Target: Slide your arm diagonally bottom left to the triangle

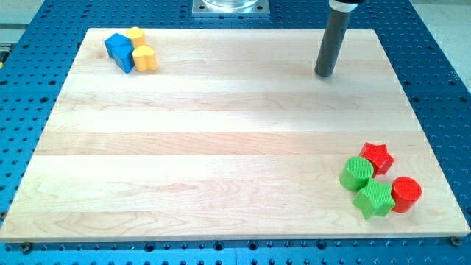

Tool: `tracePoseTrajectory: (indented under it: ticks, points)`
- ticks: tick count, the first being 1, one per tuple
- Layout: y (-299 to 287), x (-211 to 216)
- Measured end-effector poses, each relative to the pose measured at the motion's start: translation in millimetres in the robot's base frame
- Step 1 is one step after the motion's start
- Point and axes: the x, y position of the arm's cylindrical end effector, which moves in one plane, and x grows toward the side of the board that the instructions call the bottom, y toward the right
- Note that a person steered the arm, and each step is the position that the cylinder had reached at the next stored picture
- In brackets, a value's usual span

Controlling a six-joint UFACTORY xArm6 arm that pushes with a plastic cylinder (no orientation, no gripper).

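My tip (324,74) rests on the wooden board near the view's top right, far from all blocks. At the view's top left sits a cluster: two touching blue blocks (118,51), a yellow block (135,34) just above them to the right, and a yellow heart-like block (146,58) to their right. At the view's bottom right sits another cluster: a red star (377,157), a green cylinder (357,174), a green star-like block (374,199) and a red cylinder (405,193). The lower blue block shows as a triangle.
The wooden board (221,140) lies on a blue perforated table (441,66). A metal mount (230,6) sits at the view's top centre, beyond the board's far edge.
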Motion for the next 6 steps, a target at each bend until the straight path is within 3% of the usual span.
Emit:
tracePoseTrajectory:
  ticks: [3, 4, 6]
  points:
    - [-3.0, 52.1]
    - [-123.0, 52.1]
    - [-374.4, 96.1]
